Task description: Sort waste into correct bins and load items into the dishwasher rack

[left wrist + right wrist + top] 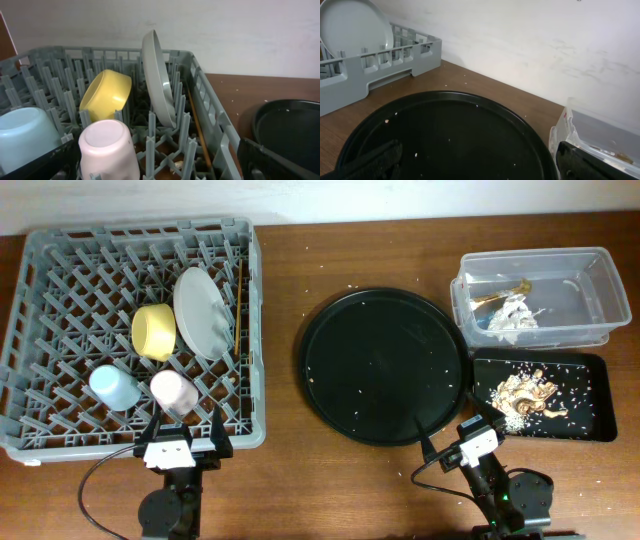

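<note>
Both arms are raised at the near edge of the worktop, and each tool is spread wide with nothing between its fingers. That fits a job that looks all but finished.

Directly ahead of the left tool [188, 435] stands the dishwasher rack [130, 230], and all the items are in it. The pink cup [172, 392] is closest to the tool. The blue cup [114, 387] is just beside it on the tool's left, and both appear to be mouth-down so they would drain. Further ahead, the yellow bowl [155, 332] leans on its side among the pegs. The plate [205, 312] stands on edge, held up by the pegs. The chopsticks [238, 310] lie lengthwise on the right side of the plate, along the rack wall, where they are unlikely to slip through the lattice.

Ahead of the right tool [462, 435] and to its left is the round black tray [385, 365], which carries only scattered crumbs. Just ahead on the tool's right, the shallow black tray [590, 420] holds the noodle leftovers [528, 392] and pale crumbs. Beyond it, the clear tub [600, 260] holds the paper scraps [510, 318] and the golden-brown scrap [497, 297]. This keeps food apart from dry rubbish.

The loose crumbs are probably the only waste left.
</note>
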